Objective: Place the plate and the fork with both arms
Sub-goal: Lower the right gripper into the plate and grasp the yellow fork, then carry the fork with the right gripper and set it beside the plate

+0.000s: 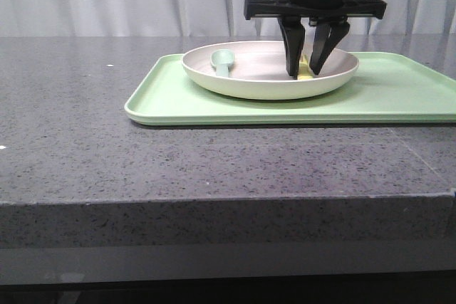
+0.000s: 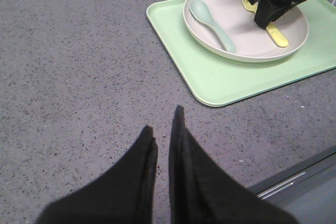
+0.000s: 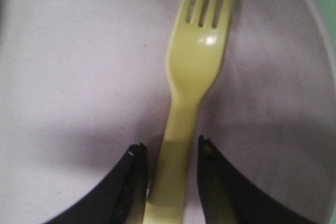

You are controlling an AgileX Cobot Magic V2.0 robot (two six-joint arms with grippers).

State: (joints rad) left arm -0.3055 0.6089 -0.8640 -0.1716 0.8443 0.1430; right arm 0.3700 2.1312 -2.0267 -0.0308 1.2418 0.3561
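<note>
The cream plate [image 1: 235, 85] sits on the light-green tray, also in the left wrist view [image 2: 236, 43] and filling the right wrist view [image 3: 79, 66]. The pale-yellow fork [image 3: 197, 61] lies flat in the plate's right half [image 1: 305, 73] [image 2: 279, 37]. My right gripper [image 1: 304, 72] [image 3: 170, 145] reaches down into the plate, jaws open, one finger on each side of the fork's handle, with a gap still showing on one side. It also shows in the left wrist view [image 2: 265, 19]. My left gripper [image 2: 164, 119] hangs over bare counter well left of the tray, fingers nearly together and empty.
A grey-green spoon [image 1: 223, 60] [image 2: 212, 22] lies in the plate's left half. The green tray [image 1: 399, 94] [image 2: 226, 82] lies on the grey speckled counter [image 1: 107, 140]. The counter's front edge [image 2: 294, 177] is near the left gripper.
</note>
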